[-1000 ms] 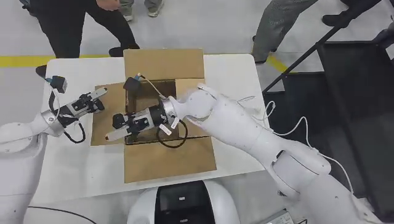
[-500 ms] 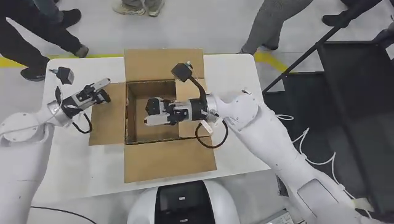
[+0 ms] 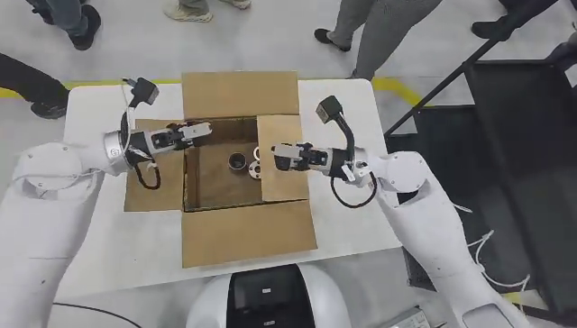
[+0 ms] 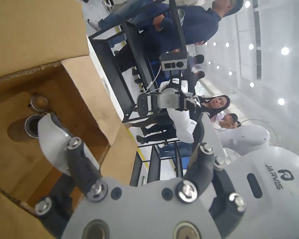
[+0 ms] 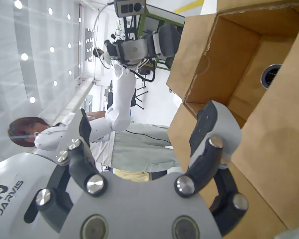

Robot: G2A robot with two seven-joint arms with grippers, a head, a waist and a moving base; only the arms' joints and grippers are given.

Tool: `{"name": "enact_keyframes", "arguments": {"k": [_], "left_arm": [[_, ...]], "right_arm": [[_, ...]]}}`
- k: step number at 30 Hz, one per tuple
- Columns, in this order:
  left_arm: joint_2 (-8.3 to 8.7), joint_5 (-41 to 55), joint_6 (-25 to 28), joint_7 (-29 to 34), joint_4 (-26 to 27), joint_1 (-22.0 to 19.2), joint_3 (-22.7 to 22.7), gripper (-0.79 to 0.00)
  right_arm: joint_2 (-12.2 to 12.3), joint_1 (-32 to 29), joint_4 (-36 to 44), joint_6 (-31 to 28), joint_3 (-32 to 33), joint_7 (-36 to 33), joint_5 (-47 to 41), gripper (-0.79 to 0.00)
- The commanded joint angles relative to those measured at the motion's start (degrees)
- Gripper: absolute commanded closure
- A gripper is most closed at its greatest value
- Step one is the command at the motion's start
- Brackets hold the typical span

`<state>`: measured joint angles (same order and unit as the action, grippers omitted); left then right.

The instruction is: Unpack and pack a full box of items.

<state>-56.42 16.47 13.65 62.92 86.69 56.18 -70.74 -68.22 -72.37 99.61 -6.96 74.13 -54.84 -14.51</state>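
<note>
An open cardboard box (image 3: pixel 248 233) sits mid-table with its right flap folded in over part of the opening and the others folded out. On its floor stand a dark round can (image 3: pixel 237 159) and a smaller silvery item (image 3: pixel 257 168) beside it. My left gripper (image 3: pixel 200 131) hovers at the box's left rim, open and holding nothing. In the left wrist view the left gripper (image 4: pixel 125 128) spreads above the box wall (image 4: pixel 89 105), with two metal-rimmed cans (image 4: pixel 31 125) below. My right gripper (image 3: pixel 278 154) hangs over the right flap, also open and holding nothing. The right wrist view has the right gripper (image 5: pixel 147 123) beside the box (image 5: pixel 196 58) and one can (image 5: pixel 271 74).
The white table (image 3: pixel 99 238) has bare room to the left and front of the box. A black metal rack (image 3: pixel 523 148) stands just off the table's right side. Several people stand on the floor beyond the far edge.
My right arm has pulled back from deep across the box to its right flap. My left gripper has come in from the table's left side to the box's left rim.
</note>
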Motion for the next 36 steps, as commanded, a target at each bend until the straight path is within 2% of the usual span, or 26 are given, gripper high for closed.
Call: {"name": "enact_keyframes", "arguments": {"k": [1,4,8,21,26,28,32,36], "left_arm": [[-0.78,-0.87,0.39,-1.13,-2.53,-2.52,3.76,-0.785],[-2.22,0.09,1.24,-2.11,-6.78,-6.13,8.57,-0.785],[-3.99,1.71,5.99,-4.2,-12.53,-9.67,12.81,-0.785],[-3.99,1.59,5.95,-4.5,-12.37,-9.57,12.78,-0.785],[-3.92,-0.11,4.07,-4.8,-7.63,-8.92,12.79,-0.785],[-4.24,-1.34,3.18,-4.93,-7.63,-9.8,13.9,-0.785],[-5.88,-2.17,1.79,-6.8,-12.54,-12.69,18.27,-0.785],[-8.2,-1.54,2.95,-8.57,-19.56,-15.98,23.08,-0.785]], "right_arm": [[0.33,-1.75,1.27,0.41,1.59,0.36,0.26,-0.785],[0.71,-4.5,2.61,0.82,3.52,1.17,-0.6,-0.785],[1.01,-6.72,3.53,1.15,4.23,1.29,-1.08,-0.785],[1.02,-6.66,3.33,1.09,3.27,0.47,-1.9,-0.785],[1.0,-6.89,4.04,0.97,2.79,1.84,-1.83,-0.785],[1.04,-6.91,4.21,0.95,2.65,2.26,-1.89,-0.785],[1.16,-6.96,4.05,1.0,2.58,2.55,-2.13,-0.785],[1.29,-7.28,3.99,0.89,2.73,3.11,-2.55,-0.785]]}}
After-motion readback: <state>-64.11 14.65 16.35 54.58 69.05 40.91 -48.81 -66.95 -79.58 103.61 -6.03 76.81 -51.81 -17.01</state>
